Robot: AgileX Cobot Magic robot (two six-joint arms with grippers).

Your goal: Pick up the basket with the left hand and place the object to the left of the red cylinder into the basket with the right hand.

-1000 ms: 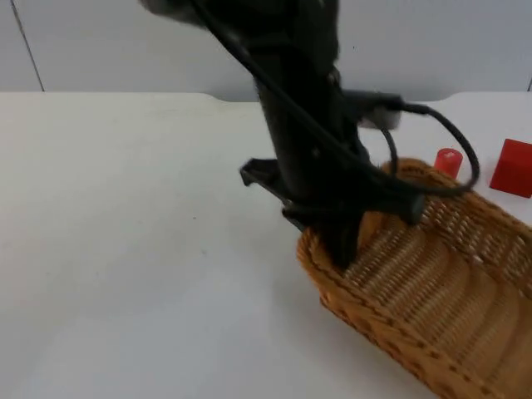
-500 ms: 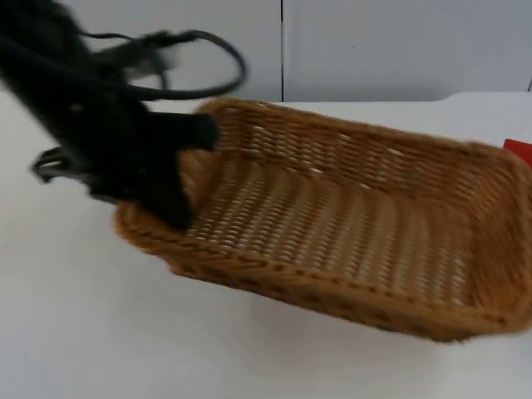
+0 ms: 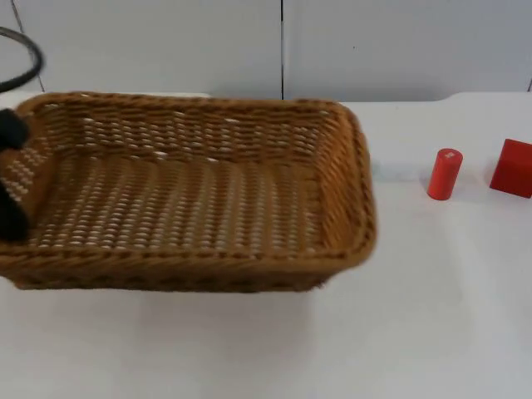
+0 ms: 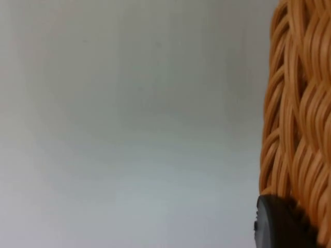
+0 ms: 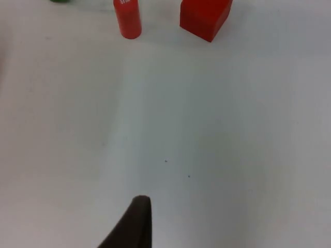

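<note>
At far left of table (image 3: 249, 349) your left pincer (image 3: 10, 187) grips the basket (image 3: 191, 199) rim, mouth upward for loading; right pincer (image 5: 135, 227), fingers open, faces red cylinder (image 3: 445, 174), green object (image 5: 59, 1) beside it

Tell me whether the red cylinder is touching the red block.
Apart. The top view shows bare white table between the red cylinder and the red block; the right wrist view shows the same gap.
</note>
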